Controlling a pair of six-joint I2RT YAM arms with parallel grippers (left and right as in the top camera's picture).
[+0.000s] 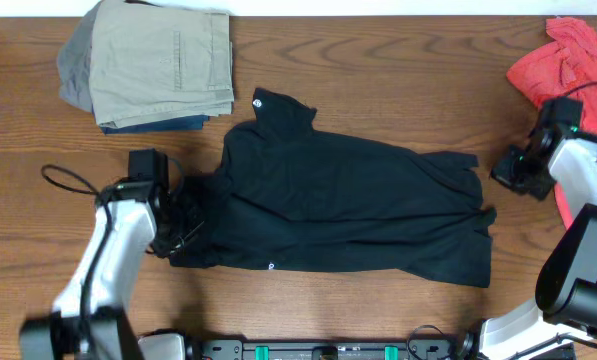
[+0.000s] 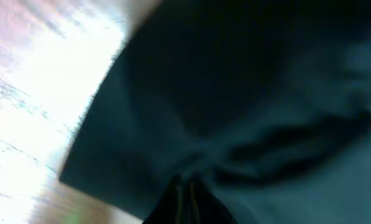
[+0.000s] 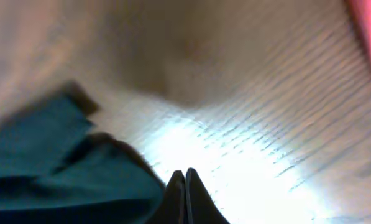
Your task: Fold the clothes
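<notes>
shirt point(image 1: 348, 200): black, lying rumpled mid-table point(image 1: 378, 80) | left gripper point(image 2: 186, 196): clamped on its left edge, apparently to drag a fold across | right gripper point(image 3: 185, 190): closed on nothing, hanging just off the right hem

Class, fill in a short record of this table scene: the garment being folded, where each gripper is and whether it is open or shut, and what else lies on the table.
garment: black shirt, lying mid-table, partly folded and rumpled
left gripper: shut on the shirt's left edge
right gripper: shut, holding nothing, over bare wood just right of the shirt
other items: folded khaki pile at top left of the overhead view; coral-red shirt at top right
surface: wooden table
</notes>
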